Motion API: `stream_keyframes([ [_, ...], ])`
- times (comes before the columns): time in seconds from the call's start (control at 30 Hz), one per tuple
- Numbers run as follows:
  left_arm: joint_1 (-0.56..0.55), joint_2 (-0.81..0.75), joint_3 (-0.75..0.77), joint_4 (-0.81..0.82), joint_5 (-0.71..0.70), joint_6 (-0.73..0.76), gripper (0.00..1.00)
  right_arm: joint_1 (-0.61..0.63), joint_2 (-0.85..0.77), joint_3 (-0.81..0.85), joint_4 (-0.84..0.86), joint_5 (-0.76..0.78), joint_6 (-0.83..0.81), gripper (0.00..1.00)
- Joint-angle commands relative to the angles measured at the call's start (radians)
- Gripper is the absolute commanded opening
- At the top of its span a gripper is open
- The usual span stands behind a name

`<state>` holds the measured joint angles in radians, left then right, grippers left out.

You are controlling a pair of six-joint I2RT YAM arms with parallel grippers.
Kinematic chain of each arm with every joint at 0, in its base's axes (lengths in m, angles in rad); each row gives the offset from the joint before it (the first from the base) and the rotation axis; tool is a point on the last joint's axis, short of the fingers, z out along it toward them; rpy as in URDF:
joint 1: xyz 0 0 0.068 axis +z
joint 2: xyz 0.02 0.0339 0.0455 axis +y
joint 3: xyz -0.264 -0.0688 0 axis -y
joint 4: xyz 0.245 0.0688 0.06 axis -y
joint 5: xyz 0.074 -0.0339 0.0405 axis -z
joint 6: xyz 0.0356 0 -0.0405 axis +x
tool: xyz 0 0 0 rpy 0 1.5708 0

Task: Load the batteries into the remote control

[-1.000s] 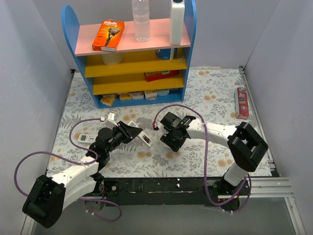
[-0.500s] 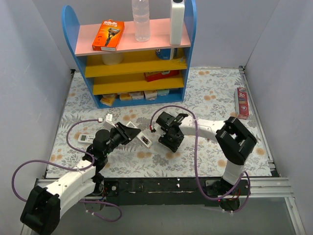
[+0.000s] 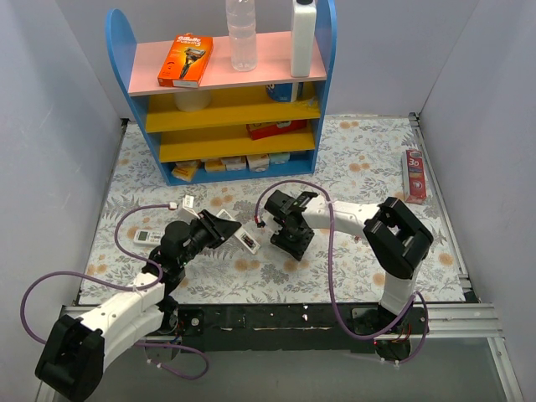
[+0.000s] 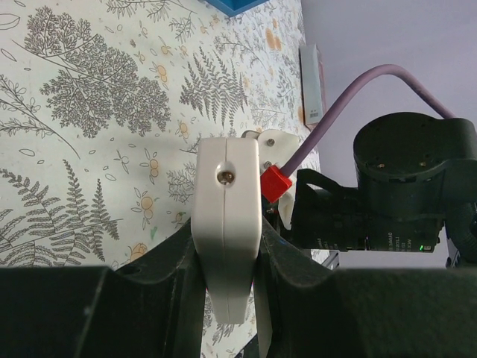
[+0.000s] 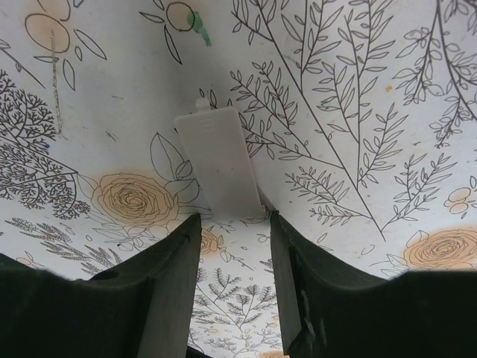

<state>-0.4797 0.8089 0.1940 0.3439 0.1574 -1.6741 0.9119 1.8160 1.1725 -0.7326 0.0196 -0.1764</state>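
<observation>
"gillette" is read on the orange razor box point(image 3: 185, 59) on the top board of the shelf point(image 3: 136, 105), far beyond both claws; "30" is made out on the red carton point(image 3: 414, 174), well to the right of the right claw point(image 5: 235, 224). the remote control point(image 4: 226, 194) is clamped edge-on in the left claw point(image 4: 227, 257). the white cover plate point(image 5: 216, 156) is seen with its near end between the right claw's fingers — whether it is gripped cannot be told. since half a second ago the right claw has been lowered slightly.
</observation>
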Motion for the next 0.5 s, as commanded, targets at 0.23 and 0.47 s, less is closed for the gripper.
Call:
stream_keyframes([
  [0.23,0.004,0.033,0.018,0.040,-0.001,0.019,0.00,0.022,0.054,0.026,0.007,0.008,0.021,0.45],
  [0.47,0.004,0.062,0.001,0.082,0.007,-0.001,0.00,0.036,0.028,0.021,-0.007,0.023,0.048,0.32],
])
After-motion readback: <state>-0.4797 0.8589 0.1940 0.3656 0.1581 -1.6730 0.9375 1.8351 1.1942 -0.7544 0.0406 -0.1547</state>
